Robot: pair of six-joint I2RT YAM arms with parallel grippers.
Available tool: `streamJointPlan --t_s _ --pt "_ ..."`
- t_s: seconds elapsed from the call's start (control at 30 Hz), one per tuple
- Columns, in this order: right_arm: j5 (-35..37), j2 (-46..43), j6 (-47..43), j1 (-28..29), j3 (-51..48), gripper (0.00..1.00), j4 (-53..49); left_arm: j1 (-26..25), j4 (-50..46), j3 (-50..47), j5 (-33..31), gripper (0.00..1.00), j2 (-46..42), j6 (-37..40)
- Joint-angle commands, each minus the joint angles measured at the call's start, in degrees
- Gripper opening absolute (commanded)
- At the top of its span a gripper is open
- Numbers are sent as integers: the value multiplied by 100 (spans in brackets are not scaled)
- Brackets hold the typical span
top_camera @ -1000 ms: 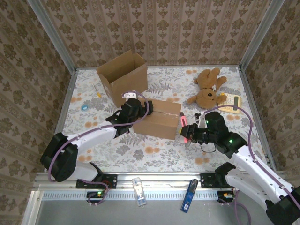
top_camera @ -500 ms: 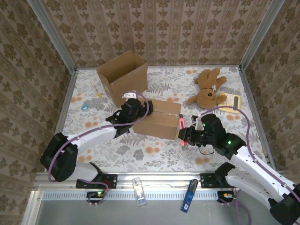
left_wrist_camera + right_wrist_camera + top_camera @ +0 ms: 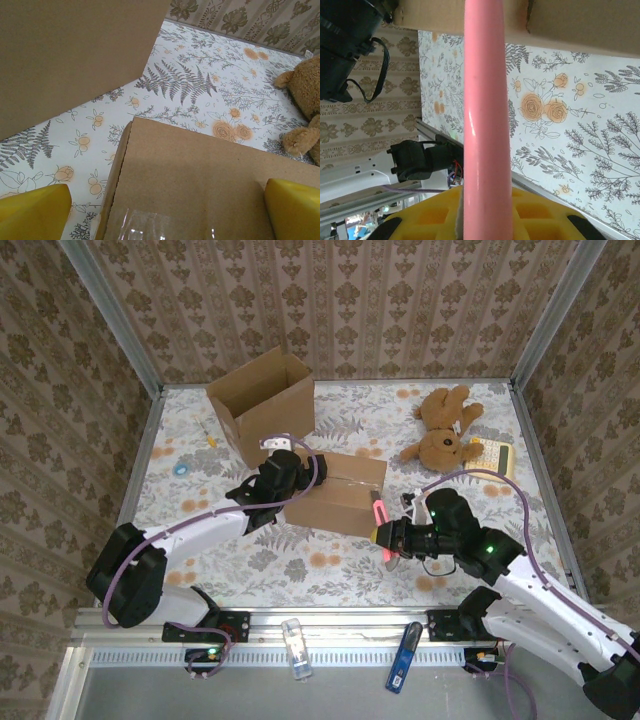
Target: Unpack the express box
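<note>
The express box (image 3: 335, 495), a taped-shut brown carton, lies in the middle of the table. My left gripper (image 3: 280, 476) sits over its left end, open, with a yellow fingertip (image 3: 32, 212) on either side of the carton top (image 3: 195, 170); clear tape (image 3: 160, 231) shows at the bottom edge. My right gripper (image 3: 392, 537) is shut on a pink stick-like tool (image 3: 379, 513) beside the box's right end. In the right wrist view the pink tool (image 3: 485, 110) reaches up to the carton's edge (image 3: 570, 20).
An open empty carton (image 3: 262, 400) stands at the back left, its wall (image 3: 70, 55) close behind my left gripper. A brown teddy bear (image 3: 443, 425) and a calculator (image 3: 490, 458) lie at the back right. Small items (image 3: 209, 436) lie at the far left.
My right gripper has carried the pink tool left and nearer, in against the box's right end. The left arm has not moved.
</note>
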Motion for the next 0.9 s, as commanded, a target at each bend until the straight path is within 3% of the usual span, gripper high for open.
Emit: streamJointPlan --t_s 0.0,0.23,0.43,0.63,0.87 --pt "-128 -110 -28 40 -104 0 -45 -20 -1371 -471 -14 98 436 -34" --pt "214 -264 -374 5 209 0 -840 -19 -1354 -462 -6 98 456 -26" --pt "-204 -202 -1157 -713 638 0 -1553 -7 -1345 -462 12 98 450 1" --pt "-757 97 -1570 -1074 643 0 -1318 -11 -1327 -500 21 98 404 -7" --pt "-865 424 -1693 -1205 634 0 -1001 -11 -1327 -502 20 98 386 3"
